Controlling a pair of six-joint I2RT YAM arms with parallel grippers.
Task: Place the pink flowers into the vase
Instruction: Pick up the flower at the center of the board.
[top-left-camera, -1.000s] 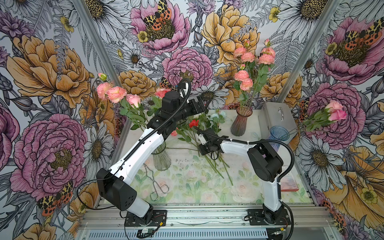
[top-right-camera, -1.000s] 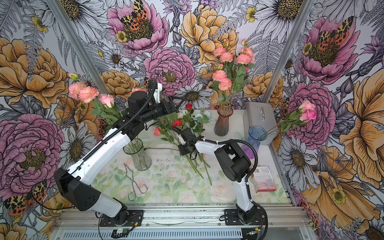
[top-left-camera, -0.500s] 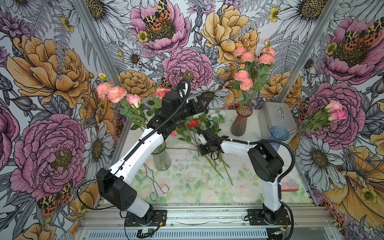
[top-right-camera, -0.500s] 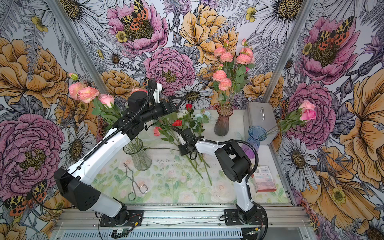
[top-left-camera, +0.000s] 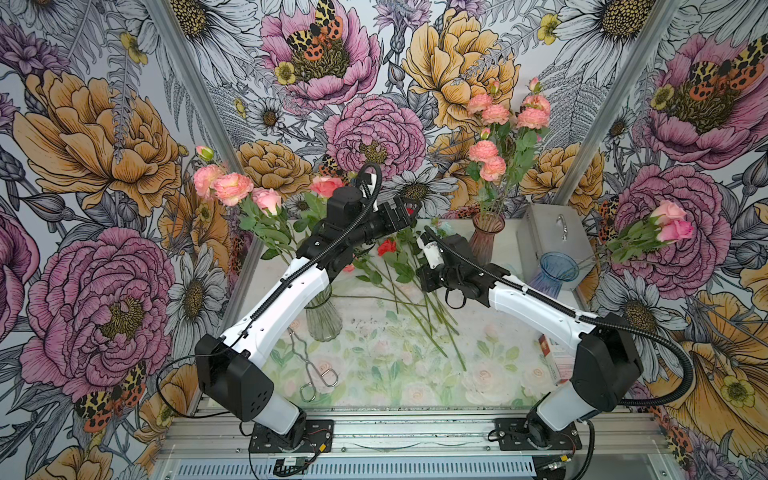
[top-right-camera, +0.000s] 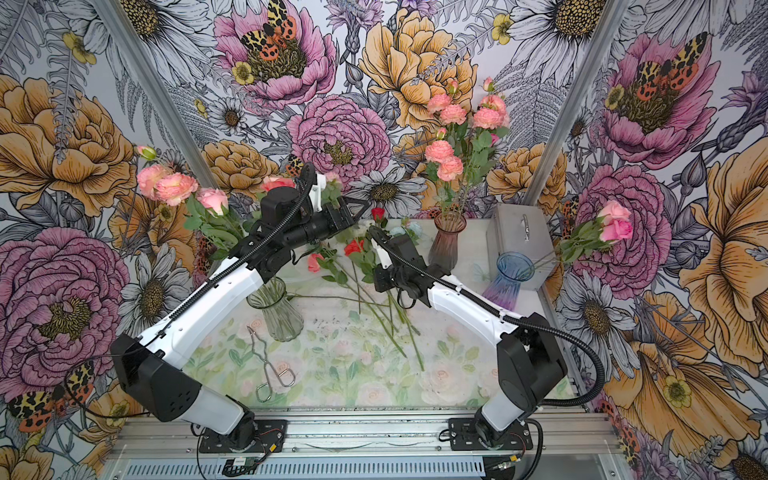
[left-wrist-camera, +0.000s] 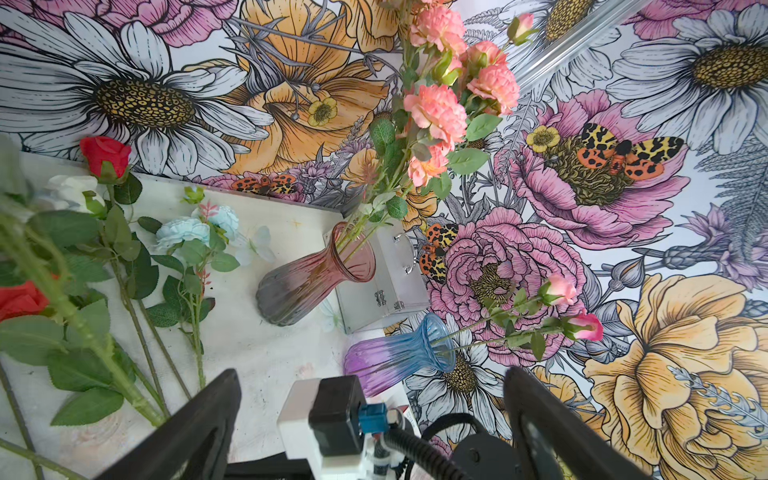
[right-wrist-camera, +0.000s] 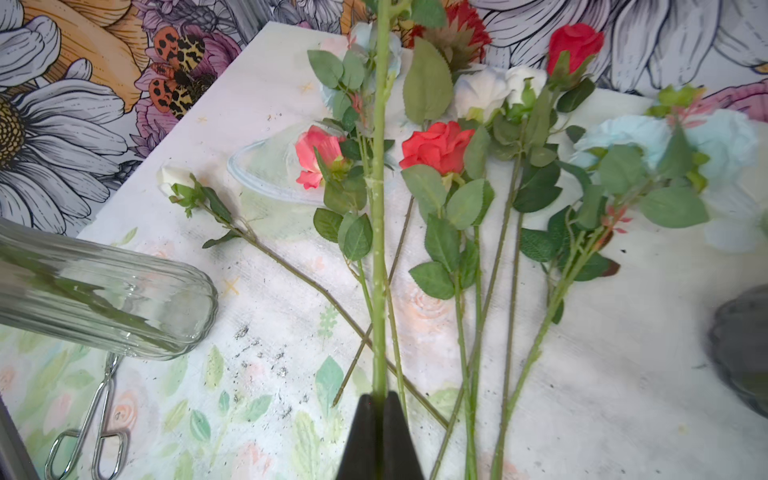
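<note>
The right gripper (right-wrist-camera: 379, 402) has just pinched fully shut on a thick green stem (right-wrist-camera: 378, 249), low on its bare end, where a moment ago its jaws stood a little apart. The grasp looks made, and I judge that the lift toward a vase is already under way. The stem's head runs out of the right wrist view, so I cannot tell whether it is a pink one. One loose salmon-pink rose (right-wrist-camera: 318, 156) lies on the flower-printed tabletop (right-wrist-camera: 582, 374) just beside the held stem, among red roses (right-wrist-camera: 436, 145), white buds (right-wrist-camera: 521, 83) and pale blue blooms (right-wrist-camera: 623, 131). In a top view what seems the same rose (top-right-camera: 314, 262) sits close under the left arm (top-right-camera: 232, 282). Other pink flowers already stand in vases: a bunch (top-left-camera: 226, 187) in the clear glass vase (top-left-camera: 323, 322), ruffled heads (top-left-camera: 490, 120) in the rose-tinted vase (top-left-camera: 486, 241), and two pink roses (top-left-camera: 671, 224) in the blue vase (top-left-camera: 557, 270). The left gripper (left-wrist-camera: 372, 380) hangs above the loose flowers, jaws wide and nothing between them. Metal tongs (top-left-camera: 316, 370) lie near the clear vase, and a steel case (top-left-camera: 557, 237) stands behind the blue one. A red-and-white packet (top-left-camera: 552, 365) under the right arm bears print too small to read. No other brand or label shows.
</note>
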